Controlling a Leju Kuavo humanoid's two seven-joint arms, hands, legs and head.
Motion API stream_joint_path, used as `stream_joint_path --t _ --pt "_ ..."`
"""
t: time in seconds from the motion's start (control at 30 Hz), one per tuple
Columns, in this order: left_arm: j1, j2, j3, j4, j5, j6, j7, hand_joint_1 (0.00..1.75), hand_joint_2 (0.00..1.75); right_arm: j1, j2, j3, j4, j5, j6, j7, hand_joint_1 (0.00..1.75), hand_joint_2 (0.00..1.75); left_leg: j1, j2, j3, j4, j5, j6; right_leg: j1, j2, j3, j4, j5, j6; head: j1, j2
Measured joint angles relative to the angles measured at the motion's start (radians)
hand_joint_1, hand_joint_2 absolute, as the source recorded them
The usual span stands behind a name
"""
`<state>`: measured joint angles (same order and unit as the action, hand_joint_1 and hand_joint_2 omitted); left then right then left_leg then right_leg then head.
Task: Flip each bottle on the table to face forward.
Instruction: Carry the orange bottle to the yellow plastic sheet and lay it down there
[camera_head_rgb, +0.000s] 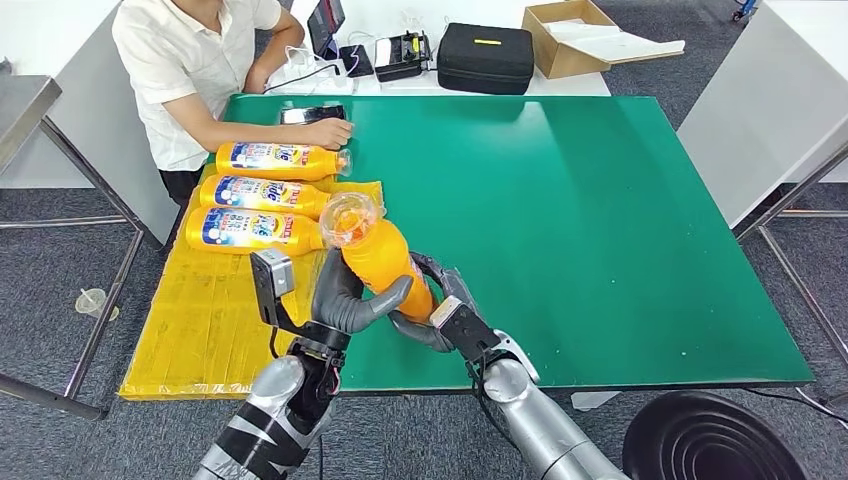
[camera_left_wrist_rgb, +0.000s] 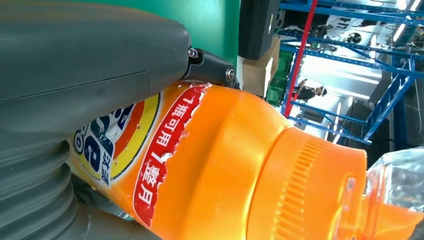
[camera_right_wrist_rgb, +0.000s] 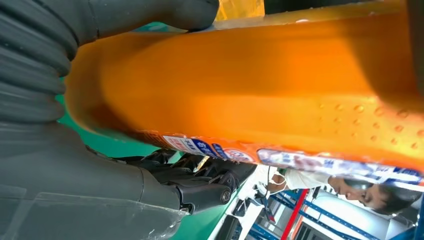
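Observation:
An orange bottle (camera_head_rgb: 381, 258) with a clear cap is lifted above the green table (camera_head_rgb: 600, 220), tilted, cap up and away from me. My left hand (camera_head_rgb: 350, 297) grips its upper body from the left and my right hand (camera_head_rgb: 437, 312) holds its base from the right. Up close, the bottle (camera_left_wrist_rgb: 240, 170) shows a red and blue label and a ribbed orange neck, and the bottle (camera_right_wrist_rgb: 260, 85) shows its plain orange side. Three more orange bottles (camera_head_rgb: 262, 193) lie side by side, labels up, on a yellow mat (camera_head_rgb: 200, 320) at the table's left.
A person in a white shirt (camera_head_rgb: 190, 60) sits at the far left corner, one hand resting by a phone (camera_head_rgb: 312, 114). A black case (camera_head_rgb: 486, 57) and a cardboard box (camera_head_rgb: 570, 35) stand behind the table. A black round bin (camera_head_rgb: 710, 440) sits at my lower right.

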<state>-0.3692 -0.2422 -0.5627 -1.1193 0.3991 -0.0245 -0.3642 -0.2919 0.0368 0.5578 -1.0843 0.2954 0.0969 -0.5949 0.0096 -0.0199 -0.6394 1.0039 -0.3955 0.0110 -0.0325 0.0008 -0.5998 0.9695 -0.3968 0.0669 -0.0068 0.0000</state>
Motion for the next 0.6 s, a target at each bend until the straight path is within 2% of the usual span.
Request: stream_joint_path --t 0.27,0.6 --pt "-0.005 -0.001 -0.005 0.005 -0.039 0.028 -0.013 1.75 1.75 0.015 0.009 0.006 -0.001 -0.020 -0.038 0.001 0.00 1.75 0.000 0.000 0.000 0.000 0.000 0.000 0.000 0.000 0.000 0.000 0.000 0.000 0.000 0.000" --pt "-0.004 -0.001 -0.005 0.005 -0.040 0.029 -0.015 1.75 1.75 0.025 0.012 0.006 -0.001 -0.021 -0.041 0.001 0.00 1.75 0.000 0.000 0.000 0.000 0.000 0.000 0.000 0.000 0.000 0.000 0.000 0.000 0.000 0.000"
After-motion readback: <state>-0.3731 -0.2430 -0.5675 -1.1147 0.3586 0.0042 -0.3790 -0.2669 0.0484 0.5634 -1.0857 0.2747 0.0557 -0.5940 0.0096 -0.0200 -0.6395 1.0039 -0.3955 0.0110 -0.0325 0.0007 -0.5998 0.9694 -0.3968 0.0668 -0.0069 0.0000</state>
